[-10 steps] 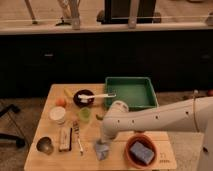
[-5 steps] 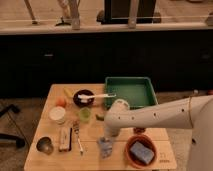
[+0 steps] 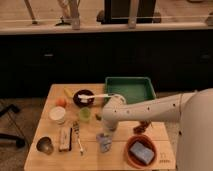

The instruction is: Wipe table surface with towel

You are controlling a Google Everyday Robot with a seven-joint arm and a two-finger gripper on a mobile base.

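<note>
A crumpled grey-blue towel [image 3: 104, 142] lies on the wooden table [image 3: 55, 160] near the front middle. My white arm reaches in from the right, and my gripper [image 3: 107, 128] points down just above the towel's far edge, touching or nearly touching it.
A green bin [image 3: 131, 90] stands at the back right. A dark bowl with a white utensil [image 3: 83, 97], a small green cup [image 3: 85, 114], a white cup [image 3: 57, 114], an orange fruit [image 3: 61, 102], a metal bowl [image 3: 44, 145], cutlery [image 3: 78, 138] and an orange bowl holding a blue sponge [image 3: 140, 151] surround the towel.
The arm has shifted slightly to the right and back; the towel has moved slightly back along with the gripper.
</note>
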